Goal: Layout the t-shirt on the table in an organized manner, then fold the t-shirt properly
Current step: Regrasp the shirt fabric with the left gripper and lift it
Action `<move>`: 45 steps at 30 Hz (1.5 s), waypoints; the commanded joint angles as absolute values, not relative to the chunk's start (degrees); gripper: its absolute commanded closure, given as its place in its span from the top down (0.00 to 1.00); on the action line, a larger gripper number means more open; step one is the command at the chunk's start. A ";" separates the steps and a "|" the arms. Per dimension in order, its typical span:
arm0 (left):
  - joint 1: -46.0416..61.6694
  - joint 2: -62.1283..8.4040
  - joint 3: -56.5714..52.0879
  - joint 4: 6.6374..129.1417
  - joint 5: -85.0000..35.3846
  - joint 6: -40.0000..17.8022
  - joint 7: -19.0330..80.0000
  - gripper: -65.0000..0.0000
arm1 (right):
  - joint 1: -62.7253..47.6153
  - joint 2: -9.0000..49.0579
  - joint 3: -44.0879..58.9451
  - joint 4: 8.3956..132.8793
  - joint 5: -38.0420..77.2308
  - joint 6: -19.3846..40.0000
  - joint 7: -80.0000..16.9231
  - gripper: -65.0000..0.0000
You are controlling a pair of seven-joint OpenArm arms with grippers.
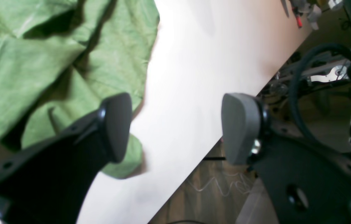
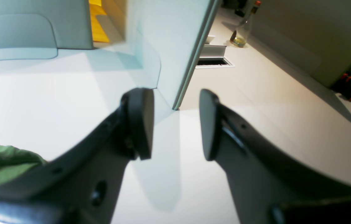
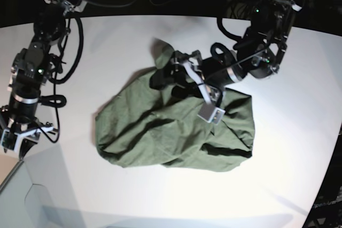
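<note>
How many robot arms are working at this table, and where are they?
2. The left arm reaches over the t-shirt at mid-table, its tool open above the cloth. The right arm hangs at the table edge, away from the shirt.

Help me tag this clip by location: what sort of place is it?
Probably a robotics lab or workshop, not a home. A big white table carries only the t-shirt; loose cables and tools sit past its edge, and a bottle stands on a counter beside panel dividers.
</note>
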State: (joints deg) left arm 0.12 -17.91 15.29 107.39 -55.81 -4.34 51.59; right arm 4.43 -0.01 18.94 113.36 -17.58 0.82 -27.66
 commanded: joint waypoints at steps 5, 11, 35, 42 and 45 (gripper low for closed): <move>-1.01 -18.07 4.18 106.51 -56.57 -4.09 50.42 0.66 | 5.49 0.40 17.54 114.07 -17.80 0.75 -25.80 0.38; -0.48 -15.43 -2.07 103.87 -43.12 -1.45 49.27 0.66 | 5.41 0.31 16.31 113.98 -17.80 0.75 -25.80 0.38; 3.12 -6.73 -2.68 92.79 -36.09 0.13 44.88 0.66 | 5.05 0.31 15.60 113.89 -17.80 0.75 -26.07 0.38; 1.27 -6.64 -2.33 92.70 -36.18 0.13 44.88 0.66 | 4.97 0.31 15.60 113.89 -17.80 0.75 -26.07 0.38; 0.84 -6.64 -2.24 92.70 -36.18 0.13 44.88 0.66 | 4.97 0.31 15.60 113.89 -17.80 0.75 -26.07 0.38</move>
